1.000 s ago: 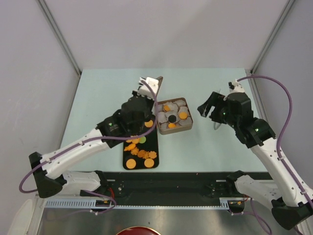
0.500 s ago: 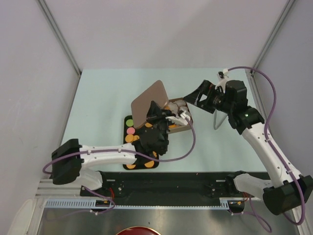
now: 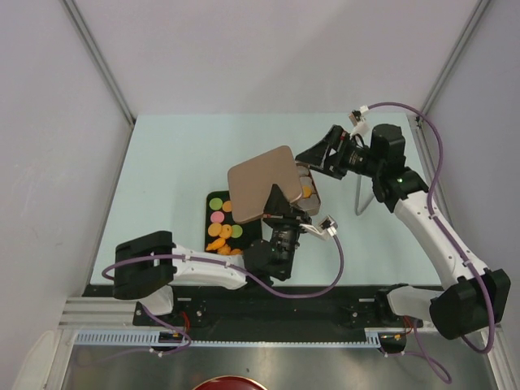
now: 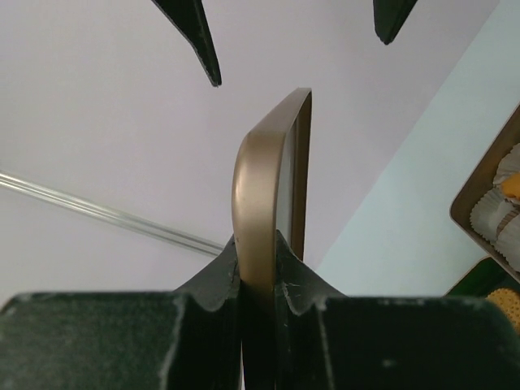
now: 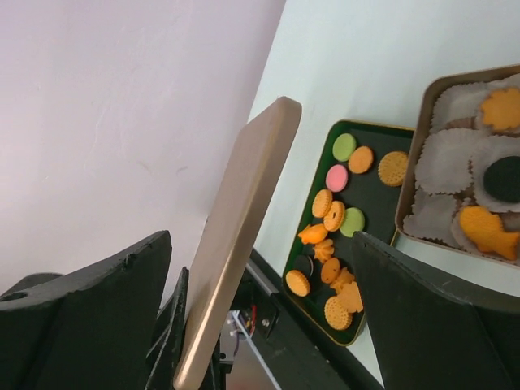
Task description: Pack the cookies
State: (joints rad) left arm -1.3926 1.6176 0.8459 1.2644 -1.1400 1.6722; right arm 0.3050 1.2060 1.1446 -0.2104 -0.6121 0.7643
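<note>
Several cookies (image 3: 218, 230), mostly orange with green, pink and dark ones, lie on a black tray (image 3: 210, 200); the right wrist view shows them too (image 5: 333, 215). A few more cookies (image 5: 486, 227) sit in white paper cups inside the open gold tin (image 3: 311, 195). My left gripper (image 3: 280, 203) is shut on one edge of the gold tin lid (image 3: 262, 183) and holds it tilted above the tin's left part. The grip shows in the left wrist view (image 4: 258, 252). My right gripper (image 3: 318, 153) is open and empty, facing the lid (image 5: 244, 219) from the far right.
The tin's rim (image 4: 487, 203) lies to the lid's right in the left wrist view. A thin metal stand (image 3: 361, 199) is on the table right of the tin. The left arm's cable (image 3: 333, 260) loops over the table's front edge.
My left arm has swung the lid from the far side of the tray to the right, over the tin's left part. My right gripper has moved left and farther back, toward the lid.
</note>
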